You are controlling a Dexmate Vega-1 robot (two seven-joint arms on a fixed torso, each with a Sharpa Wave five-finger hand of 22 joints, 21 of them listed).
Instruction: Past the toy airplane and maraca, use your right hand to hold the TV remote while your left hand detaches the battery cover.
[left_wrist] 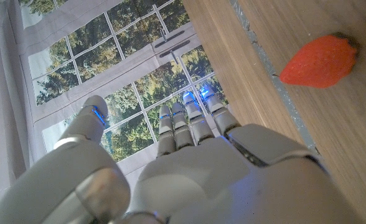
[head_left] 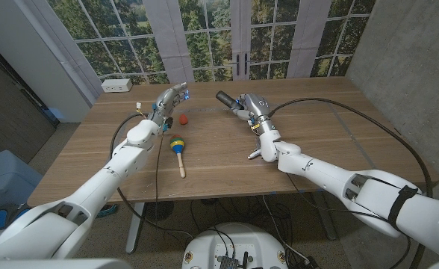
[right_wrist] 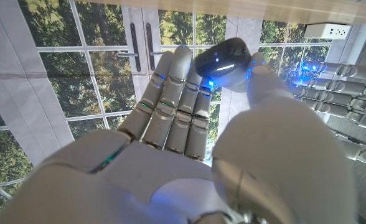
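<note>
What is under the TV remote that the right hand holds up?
The TV remote, gripped by the right hand, is lifted off the wooden table; bare wood lies beneath. The fingers cover much of the remote, so its battery cover cannot be seen.
</note>
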